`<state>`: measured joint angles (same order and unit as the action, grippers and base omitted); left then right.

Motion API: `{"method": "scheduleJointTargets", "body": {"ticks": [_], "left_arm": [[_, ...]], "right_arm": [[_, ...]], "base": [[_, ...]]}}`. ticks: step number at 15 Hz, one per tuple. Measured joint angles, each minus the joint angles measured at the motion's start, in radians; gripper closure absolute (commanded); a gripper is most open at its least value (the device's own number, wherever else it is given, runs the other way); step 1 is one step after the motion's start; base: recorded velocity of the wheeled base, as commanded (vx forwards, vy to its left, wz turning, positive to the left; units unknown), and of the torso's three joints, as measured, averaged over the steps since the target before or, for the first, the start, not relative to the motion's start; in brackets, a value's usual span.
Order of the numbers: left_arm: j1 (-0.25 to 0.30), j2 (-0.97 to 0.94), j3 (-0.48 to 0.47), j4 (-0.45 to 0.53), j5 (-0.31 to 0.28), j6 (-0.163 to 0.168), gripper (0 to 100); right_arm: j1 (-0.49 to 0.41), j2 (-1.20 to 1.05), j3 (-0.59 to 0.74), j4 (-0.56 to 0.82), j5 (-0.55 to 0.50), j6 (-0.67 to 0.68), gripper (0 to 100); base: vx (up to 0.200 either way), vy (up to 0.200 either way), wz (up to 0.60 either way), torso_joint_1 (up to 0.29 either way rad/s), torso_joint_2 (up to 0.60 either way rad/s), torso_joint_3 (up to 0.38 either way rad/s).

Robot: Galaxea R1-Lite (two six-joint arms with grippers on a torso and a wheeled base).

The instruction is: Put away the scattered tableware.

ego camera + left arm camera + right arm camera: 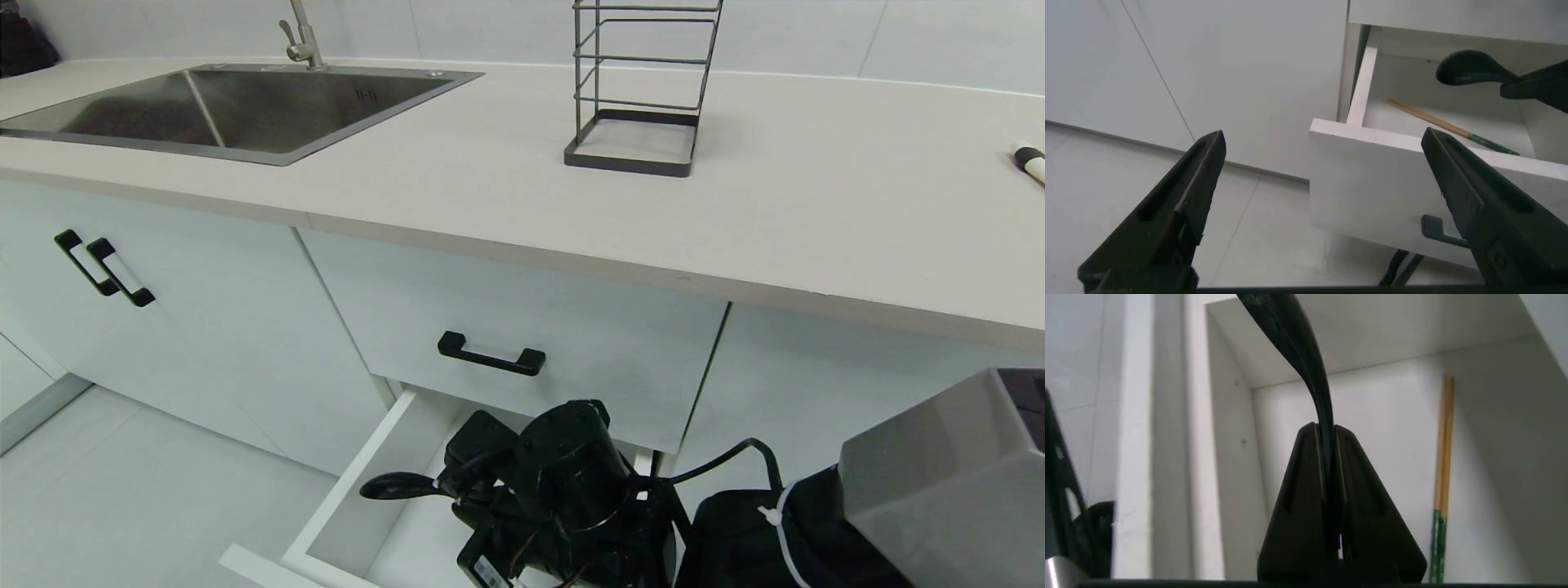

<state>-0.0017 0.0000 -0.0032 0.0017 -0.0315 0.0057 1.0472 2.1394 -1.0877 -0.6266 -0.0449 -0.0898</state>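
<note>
My right gripper [457, 490] is shut on the handle of a black spoon [400, 486], holding it over the open white drawer [351, 490] under the counter. In the right wrist view the spoon [1290, 343] rises from the closed fingers [1298, 498], with the drawer floor [1372, 416] behind it. A pair of wooden chopsticks with green ends [1444, 457] lies inside the drawer. My left gripper [1321, 140] hangs open and empty outside the drawer front [1372, 163]. From there the spoon [1470, 67] shows above the drawer and the chopsticks [1449, 128] inside it.
A steel sink [269, 102] with a faucet [302, 37] is set into the counter at the left. A dark wire rack [629, 163] stands mid-counter. A black-and-cream utensil end [1030, 162] lies at the counter's right edge. A shut drawer with a black handle [490, 354] sits above the open one.
</note>
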Motion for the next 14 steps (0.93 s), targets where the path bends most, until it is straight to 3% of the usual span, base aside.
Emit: {"method": "scheduleJointTargets", "body": {"ticks": [14], "left_arm": [[0.0,0.0,0.0,0.0,0.0,0.0,0]], "right_arm": [[-0.066,0.158,-0.134,0.03,-0.07,0.049,100]], "base": [[0.0,0.0,0.0,0.0,0.0,0.0]]}}
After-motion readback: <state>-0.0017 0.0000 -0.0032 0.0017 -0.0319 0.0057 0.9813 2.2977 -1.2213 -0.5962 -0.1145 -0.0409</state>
